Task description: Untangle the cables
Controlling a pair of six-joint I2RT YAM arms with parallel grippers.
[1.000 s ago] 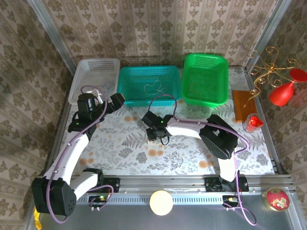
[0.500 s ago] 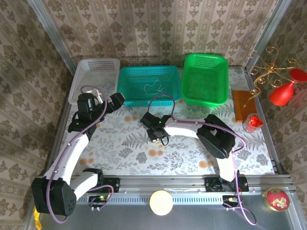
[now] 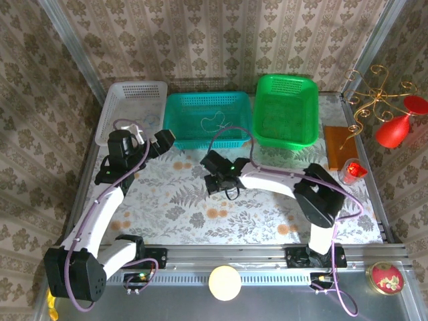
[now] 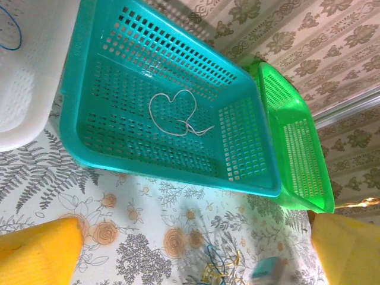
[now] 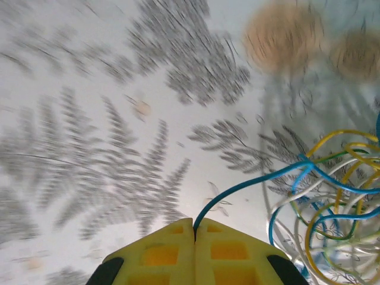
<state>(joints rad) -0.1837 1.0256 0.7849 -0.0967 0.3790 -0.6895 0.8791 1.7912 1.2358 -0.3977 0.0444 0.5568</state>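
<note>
Your right pincer (image 5: 195, 230) is closed, its yellow fingers (image 5: 160, 255) pressed together on a blue cable (image 5: 249, 185). The cable runs out from between them into the tangle of cables (image 5: 323, 208), blue, yellow and whitish strands lying on the flowered tabletop (image 5: 119, 148) at the right of the wrist view. From above, you see that pincer low over the middle of the tabletop, in front of the teal basket (image 3: 175, 120), with the tangle just beside it on the near side. Your left pincer (image 3: 164, 139) is wide open and holds nothing. It hangs near the front left corner of the teal basket, its yellow fingers (image 4: 35, 249) far apart at the lower corners of its own camera view. A whitish cable (image 4: 175, 113) lies looped on the floor of the teal basket. A thin blue loop (image 4: 8, 35) lies in the white basket (image 4: 35, 77) to its left, and the green basket (image 4: 297, 148) stands just beside it on the right.
</note>
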